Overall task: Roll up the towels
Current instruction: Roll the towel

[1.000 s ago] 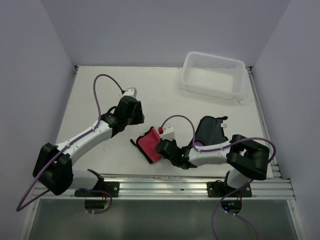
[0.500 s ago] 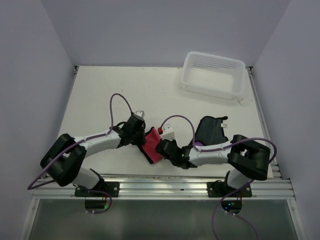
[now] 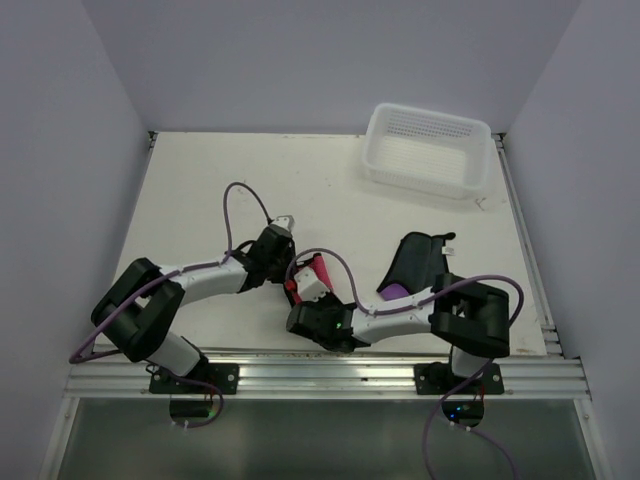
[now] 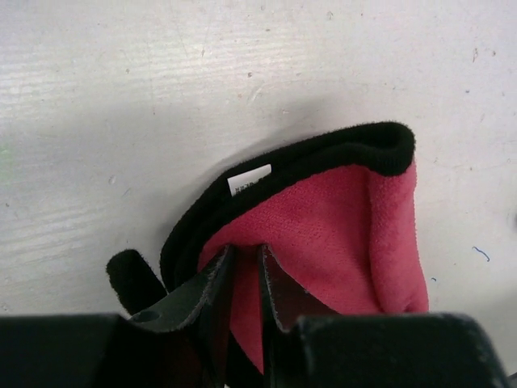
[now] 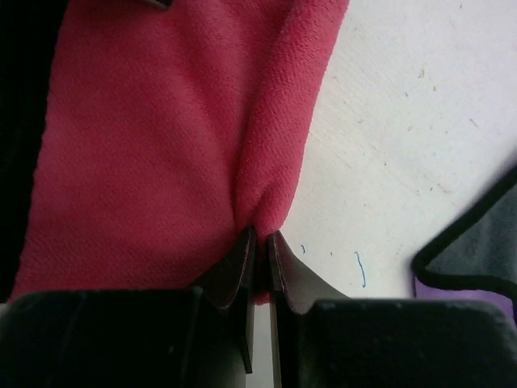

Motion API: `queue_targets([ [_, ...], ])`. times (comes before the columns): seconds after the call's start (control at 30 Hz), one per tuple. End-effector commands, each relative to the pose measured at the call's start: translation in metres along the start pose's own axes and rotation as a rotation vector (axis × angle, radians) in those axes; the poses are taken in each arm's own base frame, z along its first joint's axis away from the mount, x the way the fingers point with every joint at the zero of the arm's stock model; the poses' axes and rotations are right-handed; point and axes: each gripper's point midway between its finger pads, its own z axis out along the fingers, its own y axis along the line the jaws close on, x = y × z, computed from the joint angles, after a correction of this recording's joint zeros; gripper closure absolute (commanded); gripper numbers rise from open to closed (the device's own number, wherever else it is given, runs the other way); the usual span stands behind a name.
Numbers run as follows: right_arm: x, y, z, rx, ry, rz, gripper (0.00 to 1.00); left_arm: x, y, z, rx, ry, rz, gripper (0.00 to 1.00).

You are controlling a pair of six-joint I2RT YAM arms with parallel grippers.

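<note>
The pink-red towel (image 4: 323, 234), edged in black, lies bunched on the table between both grippers; in the top view only a small pink piece (image 3: 323, 268) shows. My left gripper (image 4: 245, 257) is shut on a fold of its pink fabric, coming in from the left (image 3: 287, 270). From the near side, my right gripper (image 5: 260, 238) is shut on another pink fold (image 3: 308, 296). The purple towel (image 3: 396, 290), mostly covered by its black fabric (image 3: 417, 260), lies to the right, its corner (image 5: 477, 283) apart from the pink one.
A white perforated basket (image 3: 372, 140) stands at the back right of the table. Purple cables loop over both arms. The metal rail (image 3: 320, 375) runs along the near edge.
My left arm swung in from the left to the pink towel and shut on it. The right gripper shifted left with the towel, which went from a flat square to a bunched lump.
</note>
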Motion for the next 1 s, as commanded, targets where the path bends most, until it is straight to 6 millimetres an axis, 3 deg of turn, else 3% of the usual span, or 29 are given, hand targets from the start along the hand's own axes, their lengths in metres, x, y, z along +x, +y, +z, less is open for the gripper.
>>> queue_targets([
  [0.0, 0.003, -0.011, -0.005, 0.118, 0.007, -0.17, 1.0, 0.001, 0.011, 0.009, -0.021, -0.003, -0.008, 0.78],
  [0.23, 0.006, 0.0, -0.003, 0.202, 0.026, -0.37, 1.0, -0.003, 0.01, 0.013, 0.026, -0.018, -0.016, 0.78],
  [0.5, 0.011, 0.018, 0.004, 0.188, 0.05, -0.463, 1.0, -0.003, 0.009, 0.015, 0.043, -0.021, 0.0, 0.78],
  [0.6, 0.016, 0.027, 0.007, 0.144, 0.071, -0.493, 1.0, -0.006, 0.008, 0.013, 0.043, -0.027, 0.009, 0.75],
  [0.73, 0.025, 0.038, 0.012, 0.09, 0.107, -0.539, 1.0, -0.014, 0.007, 0.008, 0.036, -0.037, 0.027, 0.62],
  [0.77, 0.025, 0.041, 0.013, 0.082, 0.109, -0.541, 1.0, -0.008, 0.014, 0.005, 0.002, -0.007, 0.036, 0.61],
  [0.97, 0.032, 0.049, 0.02, 0.084, 0.154, -0.595, 1.0, -0.036, 0.016, -0.016, -0.048, -0.062, 0.062, 0.56],
])
